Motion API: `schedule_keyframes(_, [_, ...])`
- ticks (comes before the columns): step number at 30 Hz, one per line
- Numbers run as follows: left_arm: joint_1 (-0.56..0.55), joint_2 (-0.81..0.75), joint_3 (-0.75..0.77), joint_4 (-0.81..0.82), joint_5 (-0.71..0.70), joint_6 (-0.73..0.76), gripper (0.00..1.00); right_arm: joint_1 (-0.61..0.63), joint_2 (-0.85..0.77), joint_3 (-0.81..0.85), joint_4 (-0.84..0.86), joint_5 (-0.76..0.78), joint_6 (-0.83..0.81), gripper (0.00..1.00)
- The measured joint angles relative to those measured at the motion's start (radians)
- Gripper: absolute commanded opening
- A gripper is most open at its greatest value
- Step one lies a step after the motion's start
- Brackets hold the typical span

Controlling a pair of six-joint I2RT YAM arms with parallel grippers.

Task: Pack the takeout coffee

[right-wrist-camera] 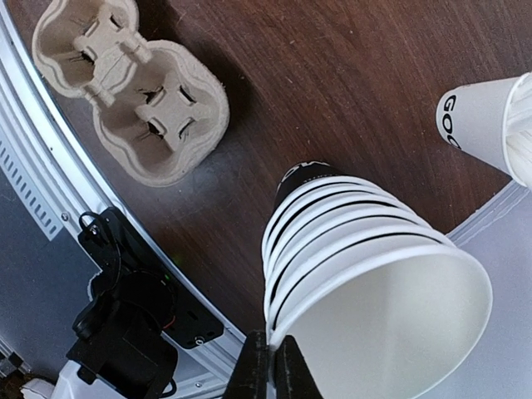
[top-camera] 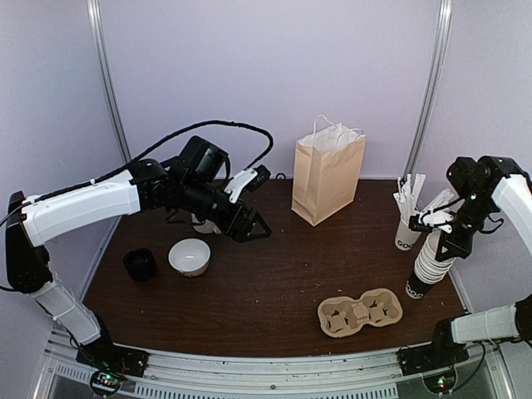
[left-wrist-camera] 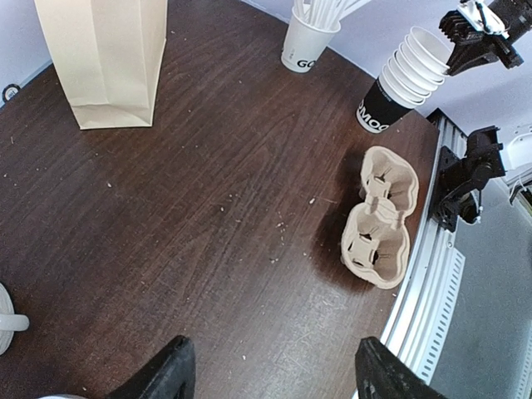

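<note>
Black takeout coffee (top-camera: 140, 264) stands near the left edge of the table (top-camera: 274, 299), just beside the white bowl. Your left gripper (left-wrist-camera: 274, 378) hovers near the pale mug with its fingers spread. Your right gripper (right-wrist-camera: 270, 366) pinches the rim of the top cup (right-wrist-camera: 391, 324) on the leaning stack of paper cups (top-camera: 426, 268).
</note>
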Motion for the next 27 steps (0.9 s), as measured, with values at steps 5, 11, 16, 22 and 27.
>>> schedule_keyframes(5, [-0.001, 0.000, 0.000, 0.000, 0.001, -0.002, 0.70, 0.000, 0.008, 0.008, 0.014, 0.014, 0.002, 0.00])
schedule_keyframes(11, [-0.001, 0.000, 0.000, 0.001, 0.001, -0.001, 0.70, 0.000, 0.020, 0.071, -0.002, 0.044, 0.000, 0.00])
schedule_keyframes(16, [-0.001, 0.000, -0.001, 0.001, 0.000, 0.003, 0.70, 0.000, 0.027, 0.136, -0.025, 0.058, 0.000, 0.00])
schedule_keyframes(22, [-0.001, 0.002, -0.014, 0.000, -0.002, 0.017, 0.70, 0.000, 0.031, 0.109, -0.006, 0.148, 0.005, 0.00])
schedule_keyframes(27, [-0.001, 0.004, -0.014, 0.000, -0.003, 0.029, 0.70, 0.000, 0.031, 0.101, -0.001, 0.216, 0.017, 0.00])
